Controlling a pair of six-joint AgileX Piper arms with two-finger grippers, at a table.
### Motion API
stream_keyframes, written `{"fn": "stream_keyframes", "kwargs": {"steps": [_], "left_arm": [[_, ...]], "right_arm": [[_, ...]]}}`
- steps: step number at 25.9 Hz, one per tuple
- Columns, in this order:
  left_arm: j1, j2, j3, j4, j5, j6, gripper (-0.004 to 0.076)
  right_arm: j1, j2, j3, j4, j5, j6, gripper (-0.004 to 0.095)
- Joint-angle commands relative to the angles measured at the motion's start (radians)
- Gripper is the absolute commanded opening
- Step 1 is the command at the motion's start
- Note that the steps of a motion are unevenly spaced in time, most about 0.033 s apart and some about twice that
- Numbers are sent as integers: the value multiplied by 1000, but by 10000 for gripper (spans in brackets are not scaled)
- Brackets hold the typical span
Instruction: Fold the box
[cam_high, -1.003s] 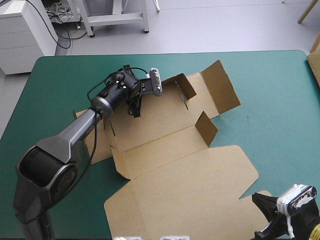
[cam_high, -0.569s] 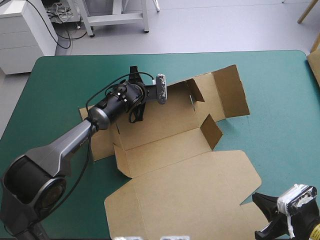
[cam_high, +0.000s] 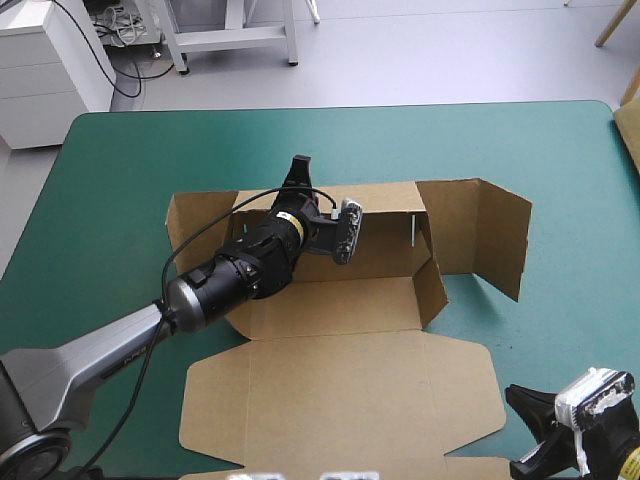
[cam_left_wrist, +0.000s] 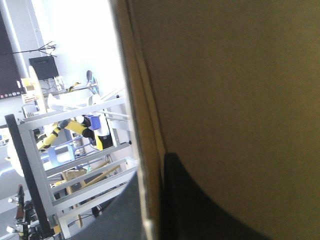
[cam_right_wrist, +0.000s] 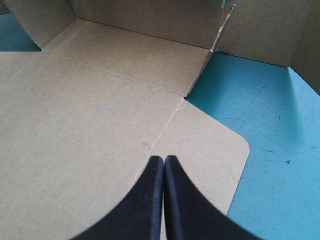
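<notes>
The brown box (cam_high: 340, 390) lies square to the table, its wide lid flat toward the near edge. Its far wall (cam_high: 385, 215) stands upright, and a side flap (cam_high: 495, 235) stands bent at the right end. My left gripper (cam_high: 298, 178) is at the top edge of the far wall. In the left wrist view, the left gripper (cam_left_wrist: 157, 167) is shut on the box, and the board (cam_left_wrist: 235, 90) fills the space ahead. My right gripper (cam_right_wrist: 163, 159) is shut and empty over the lid's rounded near-right corner (cam_right_wrist: 220, 145). In the high view the right gripper (cam_high: 525, 425) sits near the table's near right corner.
The teal-green cover (cam_high: 120, 170) stretches around the box on the left, far and right sides. A pale tan edge (cam_high: 630, 125) shows at the table's far right edge. The right end of the box reaches toward the right half of the table.
The box has swung from skewed to square with the table, and its far wall has risen upright. My left gripper moved right and nearer with that wall. The right gripper stayed still.
</notes>
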Motion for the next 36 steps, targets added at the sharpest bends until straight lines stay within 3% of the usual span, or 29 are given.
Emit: {"fn": "stream_keyframes", "kwargs": {"steps": [1, 2, 5, 7, 10, 15, 17, 20, 23, 36], "left_arm": [[-42, -69, 61, 131, 3, -118, -8], [-73, -103, 142, 300, 3, -294, -8], [-136, -176, 278, 565, 11, -612, -8], [-160, -196, 298, 555, 15, -643, -8], [-223, -196, 298, 557, 117, -650, -8], [-298, -196, 298, 542, 188, -656, -8], [-309, -196, 298, 544, 190, -683, -8], [-309, -196, 298, 544, 190, -692, -8], [-309, -196, 298, 546, 194, -692, -8], [-309, -196, 298, 544, 192, -692, -8]], "right_arm": [[3, 12, -26, -16, -64, 0, -20], [3, 12, -26, -19, -64, 0, -19], [3, 12, -26, -32, -64, 3, -19], [3, 12, -26, -86, -64, 45, -19], [3, 12, -26, -159, -62, 78, -19], [3, 12, -26, -172, -58, 73, 59], [3, 12, -26, -172, -58, 71, 163], [3, 12, -26, -172, -58, 68, 398], [3, 12, -26, -172, -58, 68, 550], [3, 13, -28, -174, -58, 79, 561]]}}
